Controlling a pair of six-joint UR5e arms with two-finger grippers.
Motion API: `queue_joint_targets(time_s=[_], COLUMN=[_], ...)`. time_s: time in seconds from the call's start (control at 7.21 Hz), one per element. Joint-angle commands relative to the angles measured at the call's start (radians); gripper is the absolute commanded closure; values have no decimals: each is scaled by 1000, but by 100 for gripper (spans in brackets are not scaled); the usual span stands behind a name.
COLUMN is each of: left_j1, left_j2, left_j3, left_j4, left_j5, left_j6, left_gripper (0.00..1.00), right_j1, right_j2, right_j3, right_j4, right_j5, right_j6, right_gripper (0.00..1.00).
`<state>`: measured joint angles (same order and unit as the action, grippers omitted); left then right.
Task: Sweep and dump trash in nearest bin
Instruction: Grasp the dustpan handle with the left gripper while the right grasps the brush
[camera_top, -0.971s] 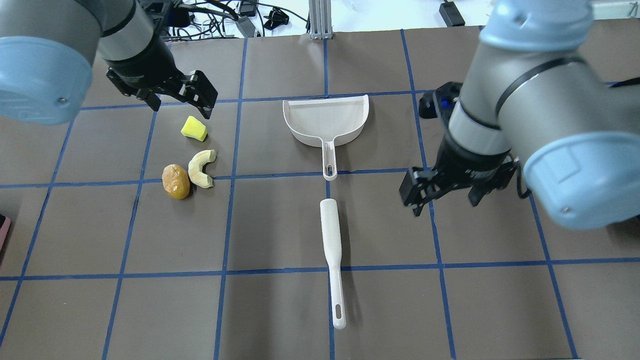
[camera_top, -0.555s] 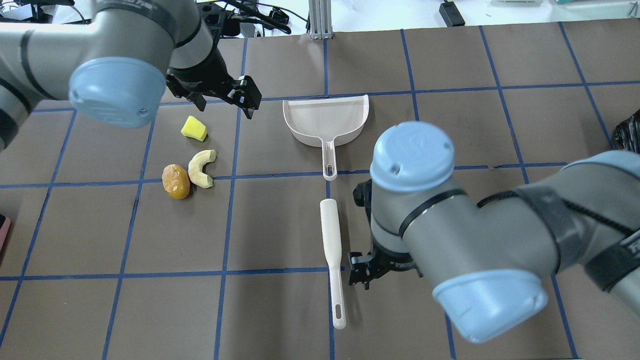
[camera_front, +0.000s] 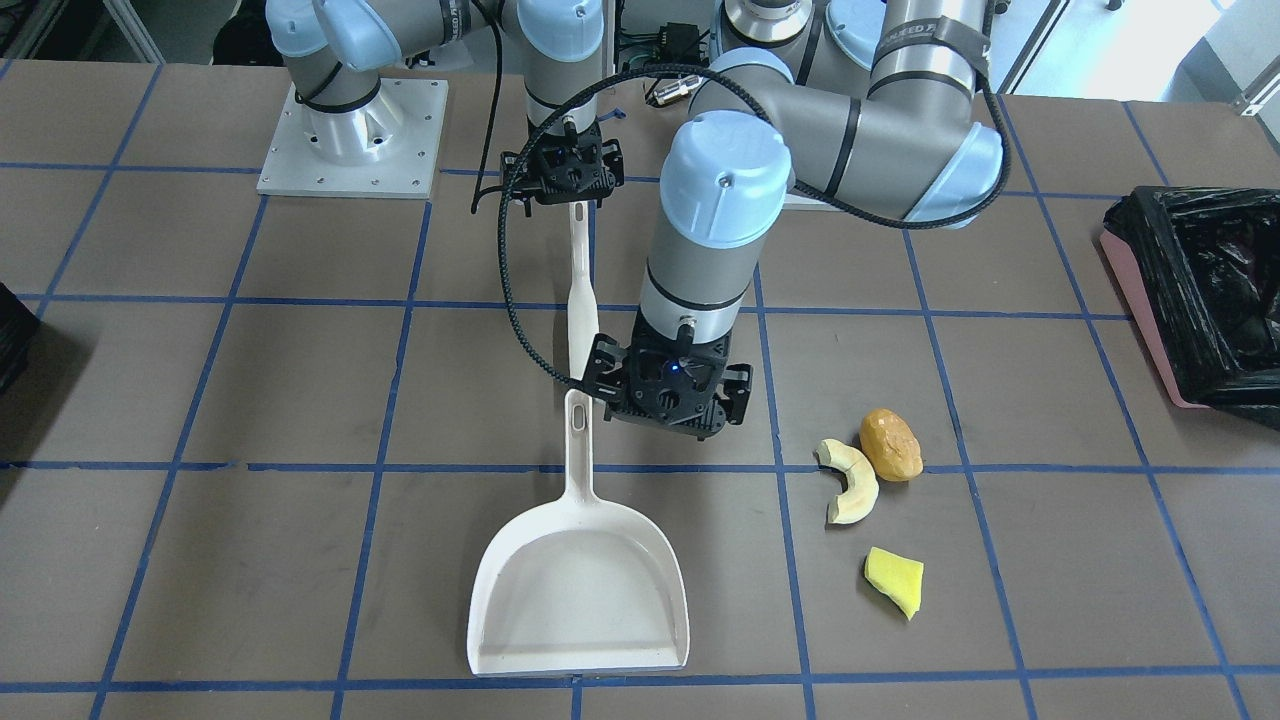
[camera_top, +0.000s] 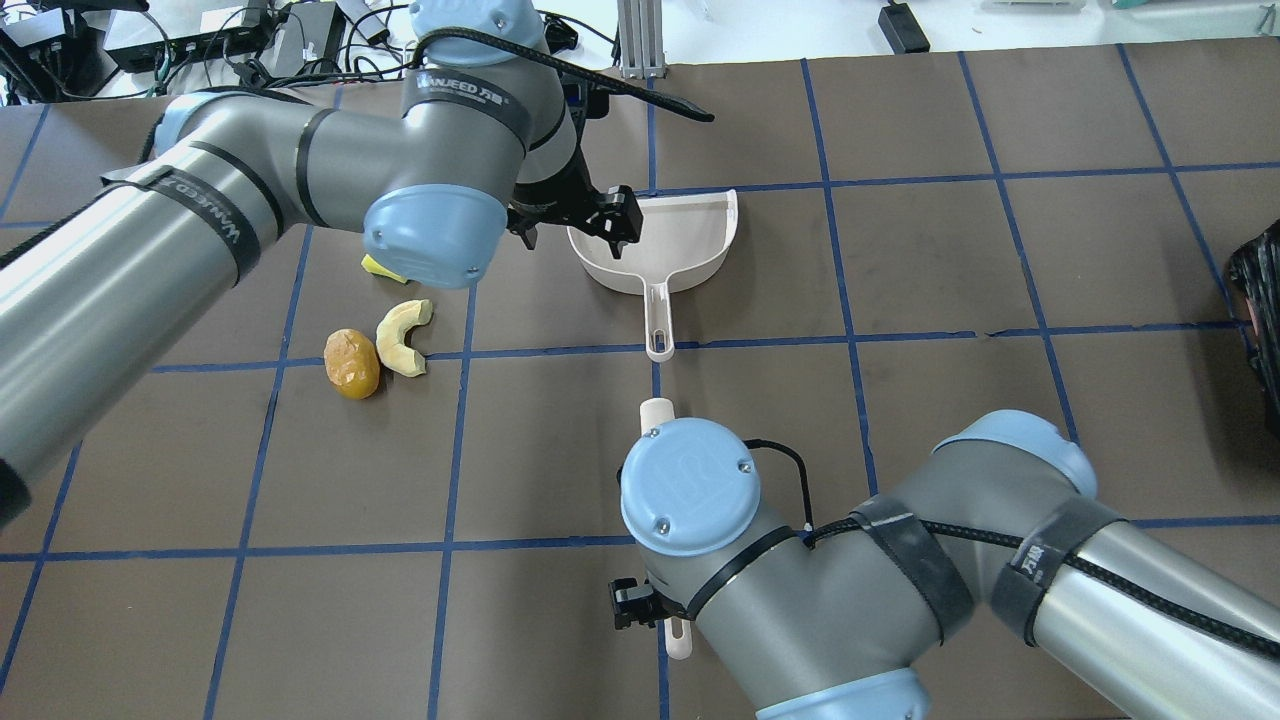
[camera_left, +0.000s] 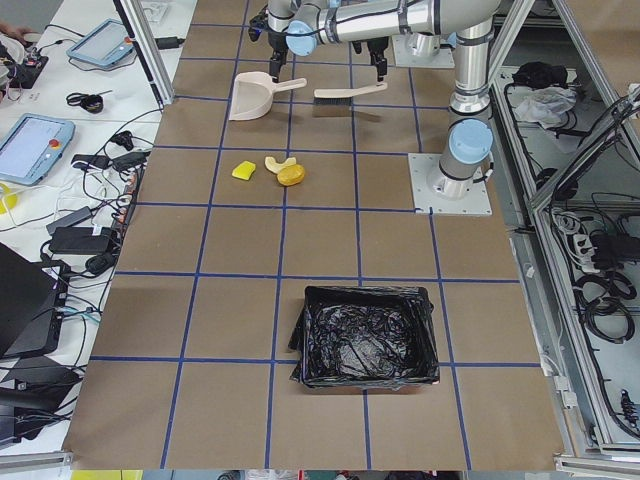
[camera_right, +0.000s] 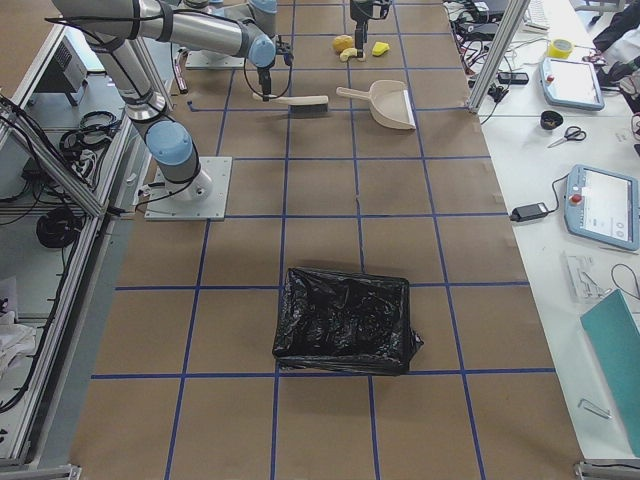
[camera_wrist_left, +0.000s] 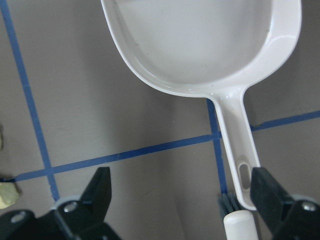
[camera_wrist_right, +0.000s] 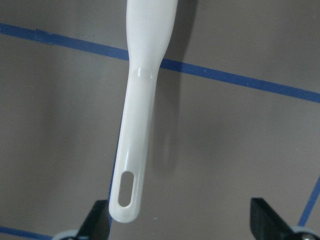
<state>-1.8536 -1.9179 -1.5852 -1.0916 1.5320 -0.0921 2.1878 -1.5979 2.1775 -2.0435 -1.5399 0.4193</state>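
Overhead, the L arm (camera_top: 430, 230) covers most of the yellow wedge (camera_front: 895, 582). The front view shows it whole, near the pale rind (camera_top: 403, 337) & brown lump (camera_top: 351, 363), all on the table, well apart from the pink-sided bin (camera_front: 1135, 240). L gripper (camera_wrist_left: 182, 195): fingers (camera_wrist_left: 97, 192) apart, hovering by dustpan (camera_top: 660, 245) handle. R arm (camera_top: 690, 485) hides R gripper (camera_wrist_right: 182, 220) overhead. Its wrist cam shows the fingers apart w/ the brush (camera_front: 577, 290) handle end between them. Brown table (camera_top: 1000, 250), blue tape grid (camera_top: 950, 335). Cables (camera_top: 250, 40) & tablets (camera_left: 35, 150) beyond.

Left hand (camera_top: 578, 225) above dustpan (camera_top: 685, 245) left corner; right arm (camera_top: 690, 490) covers brush (camera_top: 657, 410); brown lump (camera_top: 351, 363) just beside pale rind (camera_top: 403, 337).
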Motion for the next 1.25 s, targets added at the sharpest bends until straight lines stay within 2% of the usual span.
queue_joint_targets(time_s=[0.0,0.14,0.56,0.69,1.11], left_j1=[-73,-96,-124,-122,-124], left_j2=[-73,-102,-164,-168,-167], left_j3=[2,2,1,-2,1], left_j4=[69,79,96,78,65], left_j5=[-4,-3,-6,-4,-3], left_j6=[-105,-122,-152,-140,-138], left_gripper=[0,0,6,8,31], right_j1=[15,15,15,15,15], right_j2=[47,64,64,68,84], right_j3=[2,2,5,19,22], right_j4=[-37,-59,-49,-52,-61], right_j5=[13,65,64,66,66], right_j6=[41,42,42,42,42], right_gripper=[6,9,13,18,37])
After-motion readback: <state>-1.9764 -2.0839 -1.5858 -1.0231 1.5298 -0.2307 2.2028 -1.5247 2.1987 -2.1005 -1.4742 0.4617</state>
